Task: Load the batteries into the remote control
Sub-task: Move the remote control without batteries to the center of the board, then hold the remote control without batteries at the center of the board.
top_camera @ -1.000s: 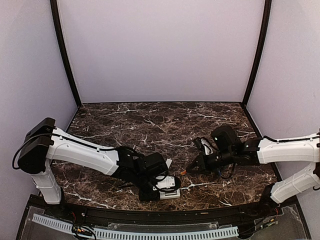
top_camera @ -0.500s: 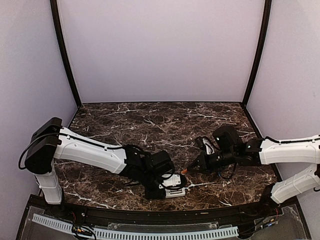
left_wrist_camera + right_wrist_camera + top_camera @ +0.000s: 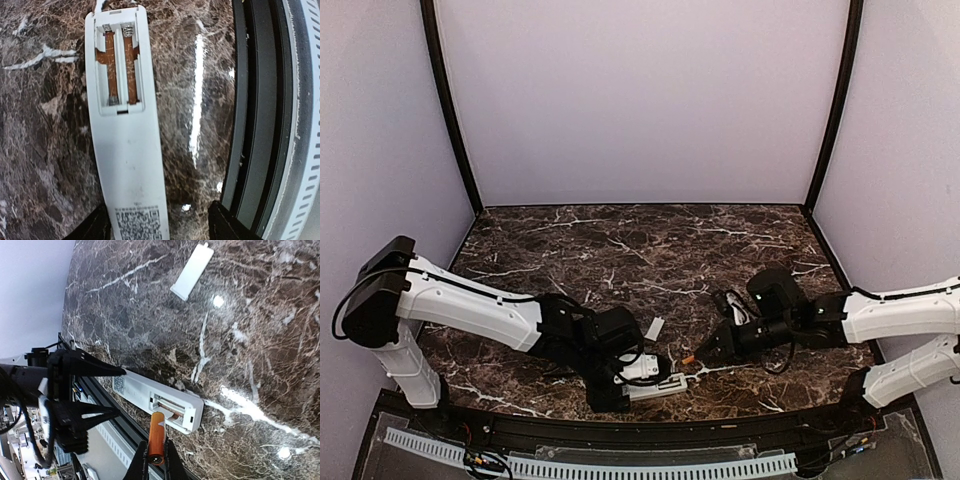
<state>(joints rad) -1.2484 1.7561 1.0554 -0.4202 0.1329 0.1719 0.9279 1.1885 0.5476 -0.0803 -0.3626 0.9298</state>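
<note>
Remote control (image 3: 125,150): lying flat on the counter (image 3: 620,250) at the near edge, label side up, compartment (image 3: 119,65) uncovered and showing both slots bare.
Left jaws (image 3: 160,227): standing spread to either side of the label end of the remote, not pinching it.
Orange battery (image 3: 156,437): sitting pinched in the right jaws (image 3: 156,460), tip hovering just beside the compartment end, not yet in a slot.
Right jaws: pressing narrow on the battery, approaching from the right of the remote.
Key relation: battery's long axis pointing across the remote's long axis rather than along the slots; probably needing a turn to line up before lowering in.
Nearer arm: right one, already at the open end.
Cover piece (image 3: 191,272): lying well apart, farther back on the counter.
Blue battery: not showing in any view.
</note>
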